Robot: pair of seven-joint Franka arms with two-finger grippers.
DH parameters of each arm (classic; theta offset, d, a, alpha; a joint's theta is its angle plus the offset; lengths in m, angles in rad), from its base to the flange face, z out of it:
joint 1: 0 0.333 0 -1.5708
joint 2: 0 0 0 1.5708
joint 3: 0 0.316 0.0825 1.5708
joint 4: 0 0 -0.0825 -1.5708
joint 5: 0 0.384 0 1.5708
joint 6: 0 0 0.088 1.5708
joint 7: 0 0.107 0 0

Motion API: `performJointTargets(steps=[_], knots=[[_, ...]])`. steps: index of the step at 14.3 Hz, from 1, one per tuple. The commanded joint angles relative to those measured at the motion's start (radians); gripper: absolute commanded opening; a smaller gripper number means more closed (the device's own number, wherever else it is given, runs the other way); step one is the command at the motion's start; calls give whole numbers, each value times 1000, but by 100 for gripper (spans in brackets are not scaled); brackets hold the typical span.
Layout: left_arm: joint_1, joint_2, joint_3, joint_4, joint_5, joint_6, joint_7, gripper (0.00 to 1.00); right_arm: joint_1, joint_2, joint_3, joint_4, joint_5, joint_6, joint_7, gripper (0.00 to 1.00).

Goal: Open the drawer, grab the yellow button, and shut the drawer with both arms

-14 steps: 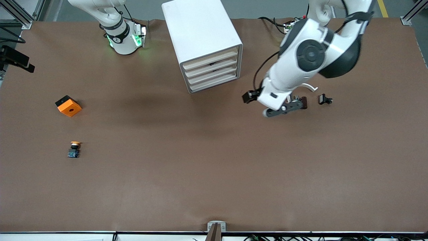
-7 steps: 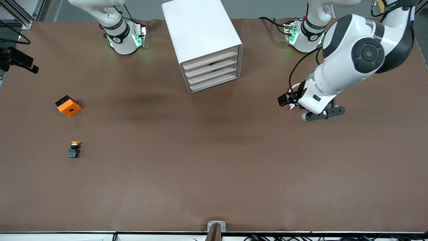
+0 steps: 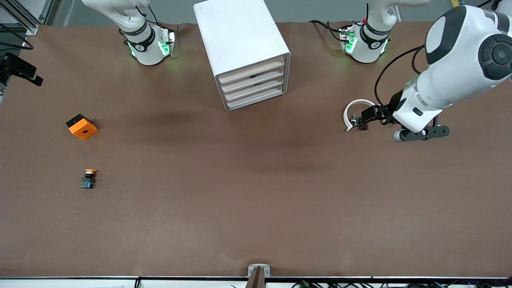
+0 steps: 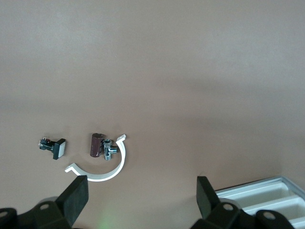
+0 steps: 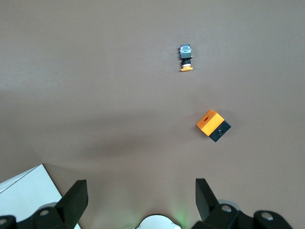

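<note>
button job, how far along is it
It looks nearly finished. The button lies out on the table, nearer the camera than the orange cube. All four cabinet drawers look shut. Both end effectors are open and empty: the left end effector over small parts, the right end effector high above the table.

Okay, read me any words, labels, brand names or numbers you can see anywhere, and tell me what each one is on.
None can be read.
Right arm's base: a small dark round mark on the black band, too small to read.
Left arm's base: a similar mark, too small to read.
The cabinet, the button and the orange cube show no text.
</note>
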Motion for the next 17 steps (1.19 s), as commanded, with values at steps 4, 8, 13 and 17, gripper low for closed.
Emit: performJointTargets(steps=[4, 8, 13, 17], knots=[[7, -76, 51, -59, 85, -39, 158, 100, -18, -24, 14, -6, -4, 2, -9, 100], [10, -150, 118, -118, 85, -36, 271, 100, -27, -27, 15, -6, -10, 1, -13, 100], [39, -180, 135, -103, 124, -5, 345, 100, -29, -29, 15, -6, -18, -1, -42, 100], [58, -159, 135, 6, 126, -4, 333, 100, -24, -35, 15, -7, -18, -5, -41, 100]])
